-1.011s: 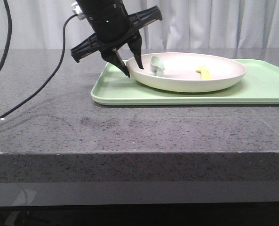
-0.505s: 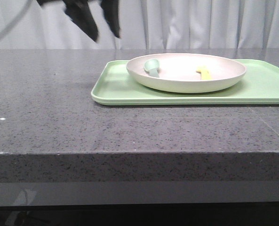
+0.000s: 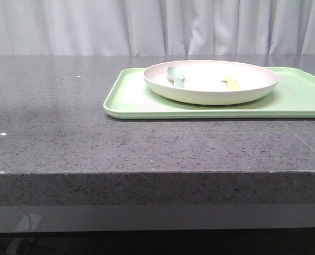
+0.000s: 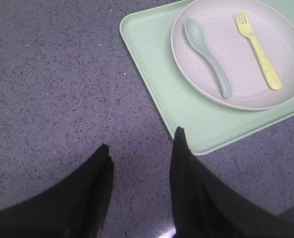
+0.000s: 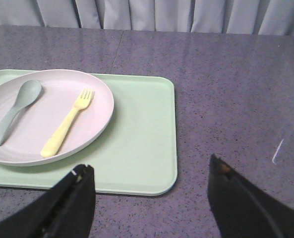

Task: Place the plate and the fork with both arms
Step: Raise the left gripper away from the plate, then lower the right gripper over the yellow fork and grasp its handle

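Plate (image 3: 211,90) and fork (image 5: 67,123), unlabelled

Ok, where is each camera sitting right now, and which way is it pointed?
Front view: low at the table's near edge, facing forward at the plate on the green tray; no arm shows.
Left wrist view: above the bare table, looking down past the open left gripper at the tray's corner.
Right wrist view: raised, looking across the tray toward the curtain; open right gripper at the bottom.
All three show the plate holding the fork and spoon.
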{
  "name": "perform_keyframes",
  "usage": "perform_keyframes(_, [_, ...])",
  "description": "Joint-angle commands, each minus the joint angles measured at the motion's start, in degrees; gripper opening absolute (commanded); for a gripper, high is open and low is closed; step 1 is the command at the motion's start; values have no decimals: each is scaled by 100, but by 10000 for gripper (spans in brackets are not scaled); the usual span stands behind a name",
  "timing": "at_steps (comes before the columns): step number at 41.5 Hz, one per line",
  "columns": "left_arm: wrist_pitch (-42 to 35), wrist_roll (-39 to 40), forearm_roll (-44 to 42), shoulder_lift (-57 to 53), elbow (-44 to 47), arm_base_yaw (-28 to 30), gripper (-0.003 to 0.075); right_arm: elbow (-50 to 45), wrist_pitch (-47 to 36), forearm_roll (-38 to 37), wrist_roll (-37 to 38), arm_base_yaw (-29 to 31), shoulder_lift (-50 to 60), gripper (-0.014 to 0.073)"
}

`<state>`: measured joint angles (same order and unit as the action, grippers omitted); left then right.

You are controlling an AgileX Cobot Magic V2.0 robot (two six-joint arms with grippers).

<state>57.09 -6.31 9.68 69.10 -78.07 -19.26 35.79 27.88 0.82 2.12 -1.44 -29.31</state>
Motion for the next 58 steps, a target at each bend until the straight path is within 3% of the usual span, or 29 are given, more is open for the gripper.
perform_keyframes(1, [-413, -189, 255, -785, 382, 81, 284, 189, -445, -47, -43, -15, -48, 510])
perform_keyframes(13, [-611, -189, 255, -2247, 1875, 81, 284, 181, -369, -41, -43, -15, -48, 510])
perform_keyframes(20, [-566, -189, 255, -2638, 2119, 81, 283, 538, 187, 354, -128, -77, -209, 510])
perform_keyframes(31, [-566, -189, 255, -2673, 2119, 81, 283, 1688, 1799, 1160, -1475, -912, -1365, 507])
perform_keyframes(36, [-566, -189, 255, -2673, 2119, 81, 283, 2093, 2036, 1284, -1711, -1457, -1997, 507])
perform_keyframes(43, [-566, -189, 255, -2673, 2119, 81, 283, 2741, 1983, 1278, -1711, -2130, -3004, 507])
perform_keyframes(51, [-566, -189, 255, -2673, 2119, 81, 283, 3795, 2135, 1116, -1190, -2211, -4348, 504])
perform_keyframes(58, [-566, -189, 255, -2673, 2119, 81, 283, 4885, 2580, 272, -157, -2211, -5373, 388])
